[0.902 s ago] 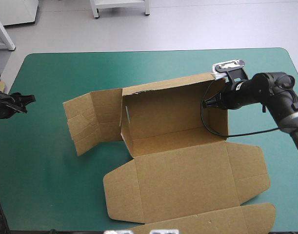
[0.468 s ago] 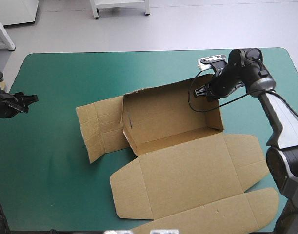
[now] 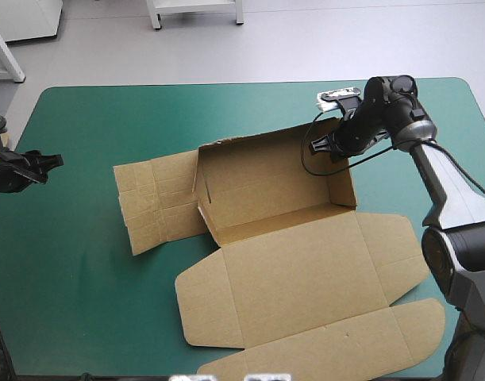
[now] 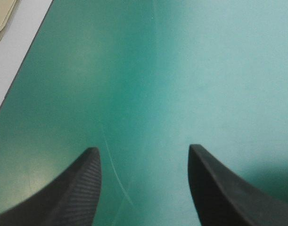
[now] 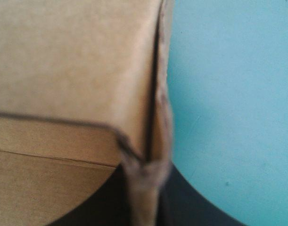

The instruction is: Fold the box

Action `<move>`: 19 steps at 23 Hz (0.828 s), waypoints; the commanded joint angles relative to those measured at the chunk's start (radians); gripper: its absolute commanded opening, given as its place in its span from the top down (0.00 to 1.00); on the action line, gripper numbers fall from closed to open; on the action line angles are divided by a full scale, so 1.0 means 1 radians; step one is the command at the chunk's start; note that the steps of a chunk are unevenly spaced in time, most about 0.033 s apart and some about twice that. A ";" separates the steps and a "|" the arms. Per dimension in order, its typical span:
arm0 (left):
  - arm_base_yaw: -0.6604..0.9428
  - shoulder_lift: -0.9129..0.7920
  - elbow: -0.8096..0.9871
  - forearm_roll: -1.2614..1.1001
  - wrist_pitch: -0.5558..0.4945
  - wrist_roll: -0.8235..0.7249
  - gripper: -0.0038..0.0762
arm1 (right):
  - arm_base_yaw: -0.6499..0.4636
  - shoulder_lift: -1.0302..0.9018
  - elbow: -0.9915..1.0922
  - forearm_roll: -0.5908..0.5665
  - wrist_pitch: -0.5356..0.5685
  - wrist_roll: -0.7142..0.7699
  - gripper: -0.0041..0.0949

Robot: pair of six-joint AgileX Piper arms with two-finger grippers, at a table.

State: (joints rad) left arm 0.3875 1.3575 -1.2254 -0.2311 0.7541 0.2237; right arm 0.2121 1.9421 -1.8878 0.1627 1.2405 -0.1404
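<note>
Wall-raising step: R gripper pinches far-right wall corner of the box, mid tabletop, lid flat on near side; L gripper spread, over bare cover at left edge; next prob. needs left flap lifted & tucked.

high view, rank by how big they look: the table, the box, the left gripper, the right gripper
1. table, largest
2. box
3. left gripper and right gripper: both small and much alike, and the right one is partly against the box wall, so they are left unranked
</note>
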 commanded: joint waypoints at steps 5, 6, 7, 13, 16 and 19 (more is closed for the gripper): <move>0.000 -0.031 -0.026 -0.027 -0.049 -0.001 0.45 | -0.002 -0.035 -0.042 0.009 -0.017 -0.009 0.42; 0.000 -0.031 -0.026 -0.029 -0.049 -0.001 0.45 | -0.002 -0.035 -0.054 0.007 -0.017 -0.009 0.37; 0.000 -0.031 -0.026 -0.029 -0.049 -0.001 0.45 | -0.002 -0.035 -0.067 0.005 -0.013 -0.009 0.35; 0.000 -0.031 -0.026 -0.034 -0.047 0.002 0.45 | -0.002 -0.122 -0.203 0.001 0.005 0.012 0.35; 0.000 -0.031 -0.026 -0.034 -0.045 0.002 0.45 | -0.002 -0.236 -0.161 -0.023 0.007 0.022 0.35; -0.001 -0.031 -0.026 -0.036 -0.042 0.006 0.45 | 0.004 -0.339 -0.057 -0.028 0.007 0.022 0.35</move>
State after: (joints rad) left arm 0.3875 1.3575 -1.2254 -0.2390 0.7553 0.2247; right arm 0.2131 1.7100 -1.9879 0.1404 1.2457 -0.1168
